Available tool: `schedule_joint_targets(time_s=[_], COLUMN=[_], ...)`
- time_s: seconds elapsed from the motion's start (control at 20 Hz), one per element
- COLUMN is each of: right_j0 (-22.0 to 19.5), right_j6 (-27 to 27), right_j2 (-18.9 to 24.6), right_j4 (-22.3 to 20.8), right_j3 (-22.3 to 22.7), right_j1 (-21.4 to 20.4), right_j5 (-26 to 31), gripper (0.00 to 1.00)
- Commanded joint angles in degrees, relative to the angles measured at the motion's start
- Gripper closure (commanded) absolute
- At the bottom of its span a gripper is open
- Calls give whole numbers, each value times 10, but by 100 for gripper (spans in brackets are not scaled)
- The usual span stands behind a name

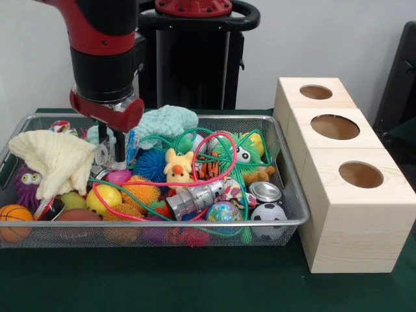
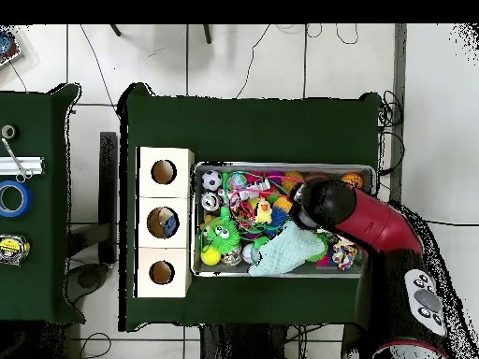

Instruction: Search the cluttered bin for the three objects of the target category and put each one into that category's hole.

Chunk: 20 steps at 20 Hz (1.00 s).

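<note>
The wire mesh bin [image 1: 214, 117] stands on the green table, full of toys; it also shows in the overhead view [image 2: 281, 166]. My gripper [image 1: 112, 146] reaches down into the bin's left-centre, between a cream cloth [image 1: 58, 159] and a mint knit cloth [image 1: 166, 123], with crinkly clear plastic [image 1: 106, 156] at its fingertips. Nearby lie a blue spiky ball [image 1: 151, 166], a yellow plush animal [image 1: 177, 168], a silver cylinder [image 1: 192, 198], a can [image 1: 265, 192] and a soccer ball [image 1: 268, 213]. In the overhead view my arm [image 2: 332, 208] hides the gripper.
Three pale wooden boxes stand right of the bin, each with a round hole [image 1: 316, 92] [image 1: 335, 127] [image 1: 361, 174]. In the overhead view the middle hole [image 2: 165, 222] holds something blue. Pink and green cords [image 1: 214, 140] loop over the toys. A side table carries a tape roll [image 2: 11, 198].
</note>
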Motion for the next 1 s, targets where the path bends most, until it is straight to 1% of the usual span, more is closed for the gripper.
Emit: schedule_joint_targets(time_s=[0.05,0.25,0.5,0.7,0.9,1.0], right_j0=[16,24,41,56,87,110], right_j6=[-35,7,44,58,87,112], right_j2=[49,45,35,25,10,-2], right_j4=[-31,-17,-8,-7,-8,-8], right_j3=[-42,-41,-58,-57,-49,-49], right_j1=[-28,-32,-28,-36,-48,-48], right_j5=[138,152,174,184,174,168], gripper=[100,100,100,100,100,100])
